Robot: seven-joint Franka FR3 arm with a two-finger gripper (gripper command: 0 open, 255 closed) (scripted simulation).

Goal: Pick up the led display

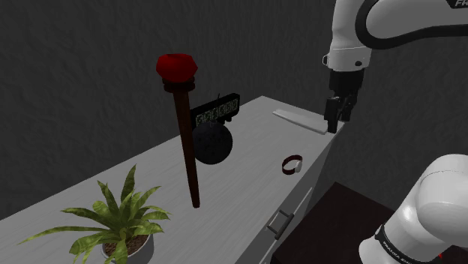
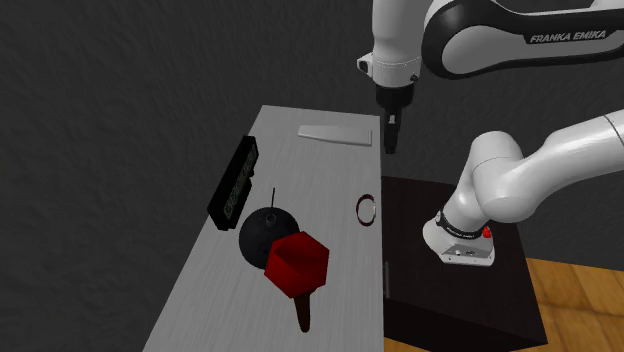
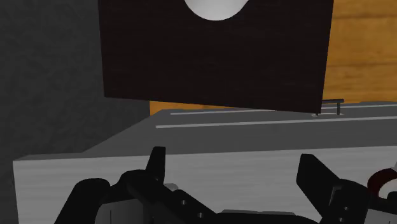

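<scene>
I see the gripper (image 1: 335,121) hanging above the corner of the counter (image 1: 240,187), near a flat grey slab (image 1: 298,120). In the wrist view its two black fingers (image 3: 156,162) stand apart with nothing between them. The led display (image 1: 215,112) sits well apart from the gripper, past the slab and toward the counter's wall side. It is a slim black bar with a row of pale digit segments along one long face. It is just beside a black ball (image 1: 212,142); I cannot tell whether they touch. A dark red ring (image 1: 292,164) lies nearer the gripper than the display does.
</scene>
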